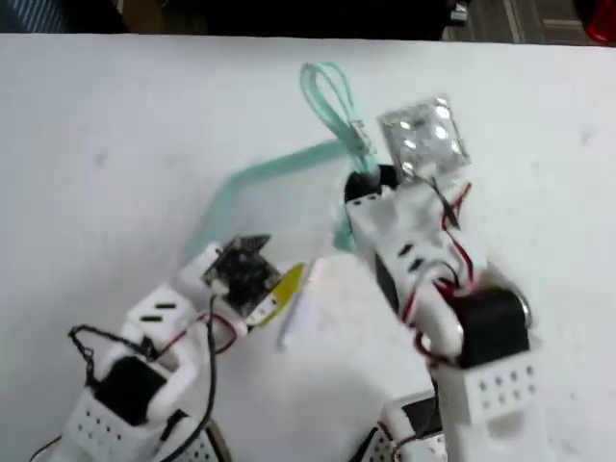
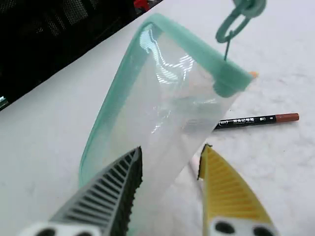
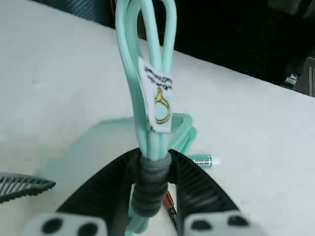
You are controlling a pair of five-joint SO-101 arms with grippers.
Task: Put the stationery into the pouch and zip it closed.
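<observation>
1. Left gripper (image 2: 171, 151) sits nearest in its wrist view, grey and yellow fingers spread apart and straddling one end of the pouch (image 2: 162, 98); the clear film with its teal edge rises away from them.
2. Right gripper (image 3: 153, 164) is clamped on the grey collar of the strap (image 3: 147, 59) in its own view; the teal loop stands up from the jaws, a white tag (image 3: 158, 98) wrapped round it.
3. Left wrist view gives a black pen (image 2: 256, 119) with a brown cap, flat on the table (image 2: 290, 64) behind the pouch's far corner, partly seen through the film; right wrist view gives the end of a green-banded pen (image 3: 201, 160) beyond the pouch's teal edge.
4. From above, the pouch spans between the two grippers, left at its near end, right at the strap end; the right arm covers the far corner; a white pen (image 1: 293, 313) lies just beside the left gripper.
5. Dark floor (image 1: 289, 14) lies past the table's far edge.
</observation>
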